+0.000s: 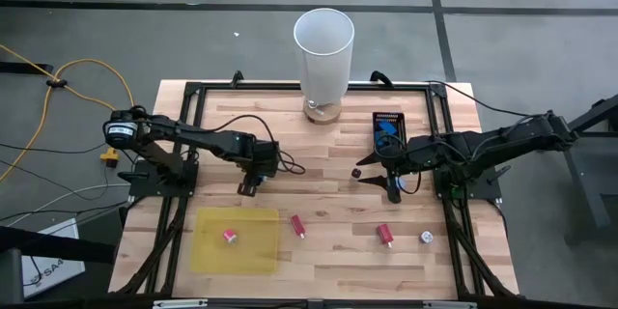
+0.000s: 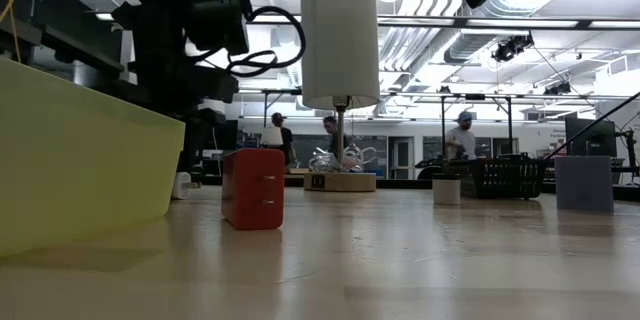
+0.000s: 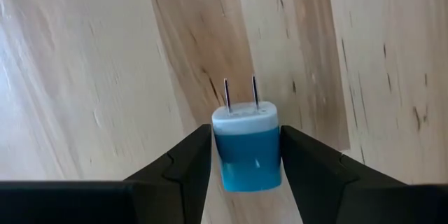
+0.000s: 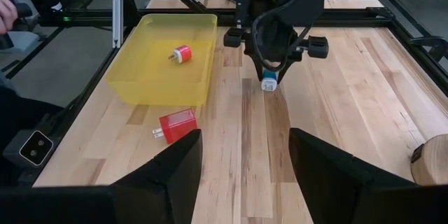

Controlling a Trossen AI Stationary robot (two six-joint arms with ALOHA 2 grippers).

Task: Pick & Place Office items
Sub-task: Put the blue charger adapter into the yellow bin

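left gripper clamped on blue charger plug, prongs out, prob for yellow bin | right gripper open, idle mid-table

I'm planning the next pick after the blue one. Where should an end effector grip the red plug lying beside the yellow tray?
Probably across the two flat side faces of the red plug, coming straight down from above. It lies flat on the table, its prongs pointing sideways, so the blocky body gives parallel faces; keep off the prong end.
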